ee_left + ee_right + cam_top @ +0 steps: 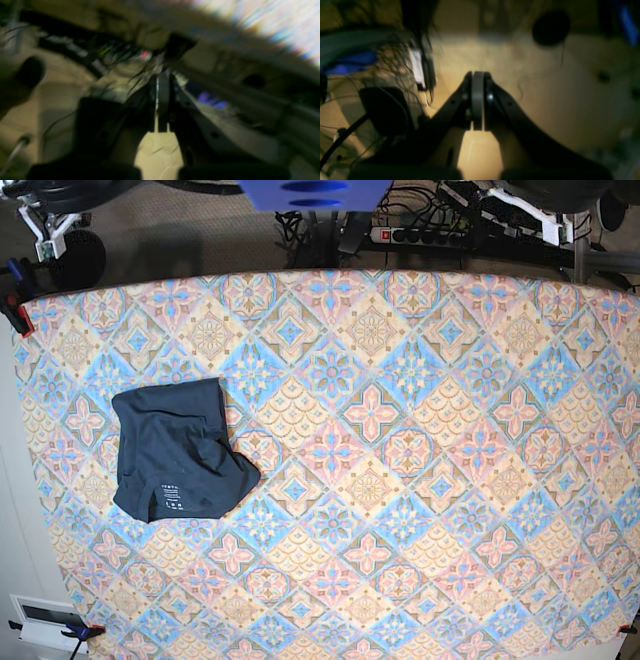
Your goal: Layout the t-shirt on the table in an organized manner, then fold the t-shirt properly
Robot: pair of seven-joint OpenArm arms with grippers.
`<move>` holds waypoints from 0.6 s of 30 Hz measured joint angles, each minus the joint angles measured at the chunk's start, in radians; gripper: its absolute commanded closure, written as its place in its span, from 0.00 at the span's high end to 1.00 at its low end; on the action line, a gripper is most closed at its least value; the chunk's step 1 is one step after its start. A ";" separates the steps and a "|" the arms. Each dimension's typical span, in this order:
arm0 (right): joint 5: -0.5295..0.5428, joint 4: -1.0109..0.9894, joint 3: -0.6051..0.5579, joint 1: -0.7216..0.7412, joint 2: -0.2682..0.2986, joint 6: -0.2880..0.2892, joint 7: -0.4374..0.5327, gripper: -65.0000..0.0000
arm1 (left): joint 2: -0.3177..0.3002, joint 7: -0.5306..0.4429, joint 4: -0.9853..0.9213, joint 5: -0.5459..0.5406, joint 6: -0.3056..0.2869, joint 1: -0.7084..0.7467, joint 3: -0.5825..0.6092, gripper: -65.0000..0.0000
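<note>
The dark navy t-shirt [178, 450] lies in a compact bundle on the left part of the tile-patterned table [400, 460], with pale label text showing near its front edge. My left gripper [163, 77] is shut and empty; its view is blurred and shows floor, cables and a strip of the table edge, not the shirt. My right gripper [478, 75] is shut and empty, pointing at a tan floor. Neither gripper is over the table in the base view.
A power strip with a red light [415, 235] and cables lie on the floor behind the table. Parts of the arms show at the top corners [530, 195]. A blue mount [312, 192] hangs at top centre. Clamps hold the cloth at the left edge [14, 310].
</note>
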 measured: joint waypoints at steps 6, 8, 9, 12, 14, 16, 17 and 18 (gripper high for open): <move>-0.195 -0.239 -0.152 0.005 -0.011 0.001 0.158 0.01 | 0.002 0.002 -0.204 0.168 0.000 -0.075 0.064 0.00; -0.234 -0.328 -0.214 0.006 -0.009 0.004 0.255 0.01 | 0.002 -0.012 -0.284 0.167 -0.008 -0.132 0.079 0.00; -0.243 -0.382 -0.241 0.011 -0.011 0.005 0.288 0.01 | 0.002 -0.016 -0.332 0.172 -0.007 -0.172 0.095 0.00; -0.319 -0.560 -0.294 0.039 -0.015 0.011 0.341 0.01 | 0.002 -0.014 -0.489 0.171 -0.003 -0.284 0.148 0.00; -0.378 -0.683 -0.308 0.153 -0.021 0.000 0.325 0.01 | -0.002 -0.031 -0.591 0.186 0.000 -0.349 0.198 0.00; -0.348 -0.800 -0.312 0.275 -0.014 0.004 0.434 0.01 | -0.007 -0.104 -0.697 0.228 -0.002 -0.407 0.262 0.00; -0.346 -0.846 -0.319 0.322 -0.012 0.002 0.483 0.01 | -0.003 -0.134 -0.745 0.266 0.008 -0.437 0.297 0.00; -0.342 -0.899 -0.319 0.372 -0.005 0.015 0.536 0.01 | -0.004 -0.200 -0.804 0.295 0.000 -0.468 0.339 0.00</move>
